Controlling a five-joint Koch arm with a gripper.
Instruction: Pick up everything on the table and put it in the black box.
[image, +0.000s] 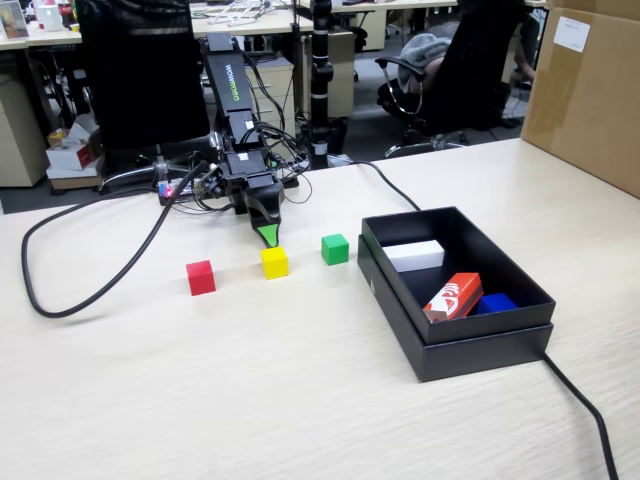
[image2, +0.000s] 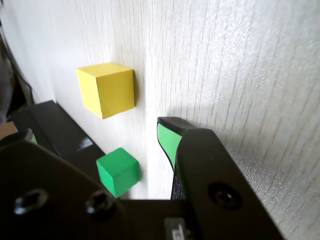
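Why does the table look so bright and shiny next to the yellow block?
In the wrist view, light glares off the table by the yellow cube, washing out its grain; the pincer looms large. The fixed view is evenly lit, with soft shadows.

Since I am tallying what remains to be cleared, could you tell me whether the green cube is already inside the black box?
No, in the fixed view the green cube sits on the table, just left of the black box and outside its wall.

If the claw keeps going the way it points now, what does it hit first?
Probably the yellow cube: in the fixed view the claw points down at it. The wrist view suggests it may land on bare table just beside it.
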